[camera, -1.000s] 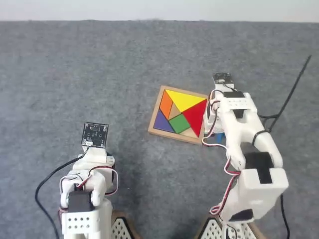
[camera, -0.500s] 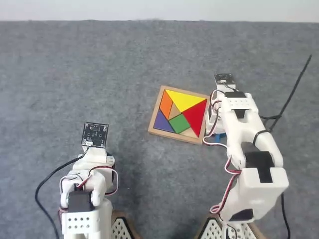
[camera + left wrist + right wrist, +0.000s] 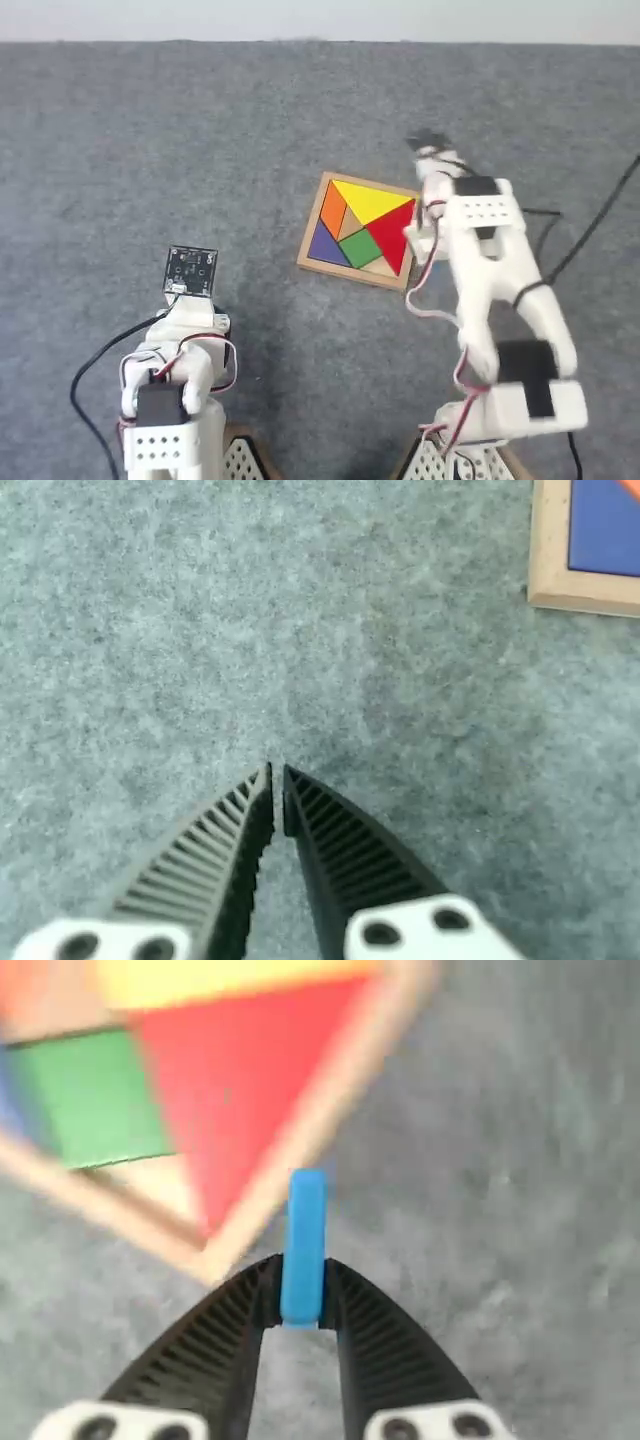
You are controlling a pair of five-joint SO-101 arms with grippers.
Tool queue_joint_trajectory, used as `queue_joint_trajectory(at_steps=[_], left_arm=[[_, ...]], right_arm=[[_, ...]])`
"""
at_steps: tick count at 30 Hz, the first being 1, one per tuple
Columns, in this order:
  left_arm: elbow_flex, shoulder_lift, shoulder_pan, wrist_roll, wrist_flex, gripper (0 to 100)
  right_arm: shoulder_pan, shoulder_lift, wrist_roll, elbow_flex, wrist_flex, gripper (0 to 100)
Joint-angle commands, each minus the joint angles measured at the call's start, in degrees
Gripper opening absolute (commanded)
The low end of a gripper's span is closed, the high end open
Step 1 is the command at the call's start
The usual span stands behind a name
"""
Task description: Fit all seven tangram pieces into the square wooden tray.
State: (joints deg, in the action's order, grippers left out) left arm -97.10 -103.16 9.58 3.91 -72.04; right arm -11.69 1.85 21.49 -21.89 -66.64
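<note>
The right arm [image 3: 485, 250] has swung since 0.5 s ago. In the high view its wrist end sits further up and left, near the tray's [image 3: 350, 274] upper right corner. Its lower links have slid toward the lower right, and the whole arm is smeared. The tray and the left arm [image 3: 165, 390] have not moved.

The right tool [image 3: 300, 1265] is clamped on a blue piece [image 3: 305, 1230], held on edge. The piece stands in front of the tray's rim, just beside the tip of the red triangle [image 3: 395, 235]. The left tool [image 3: 277, 770] is closed to a hairline gap with nothing in it, over bare grey table [image 3: 150, 130] at the lower left.

In the tray lie a yellow triangle [image 3: 372, 200], the red one, an orange piece [image 3: 333, 210], a purple triangle [image 3: 325, 245] and a green square [image 3: 360, 248].

Between them are 2 pale triangular patches. I cannot tell whether these are wooden pieces or empty slots. The arm covers the right tool in the high view. In the right wrist view the tray is blurred, and the blue piece's outline cannot be made out edge-on.
</note>
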Motion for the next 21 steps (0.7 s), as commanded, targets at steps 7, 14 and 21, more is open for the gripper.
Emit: queue_joint_trajectory(at_steps=[7, 14, 21], left_arm=[[0.6, -1.0, -0.3, 0.1, -0.2, 2], [0.6, -1.0, -0.3, 0.1, -0.2, 2], [0.6, -1.0, -0.3, 0.1, -0.2, 2]], right_arm=[[-12.7, 0.3, 24.0, 2.2, 2.1, 0.8], [-14.3, -2.6, 33.5, 1.8, 5.6, 0.8], [-14.4, -6.5, 33.3, 1.8, 5.9, 0.8]])
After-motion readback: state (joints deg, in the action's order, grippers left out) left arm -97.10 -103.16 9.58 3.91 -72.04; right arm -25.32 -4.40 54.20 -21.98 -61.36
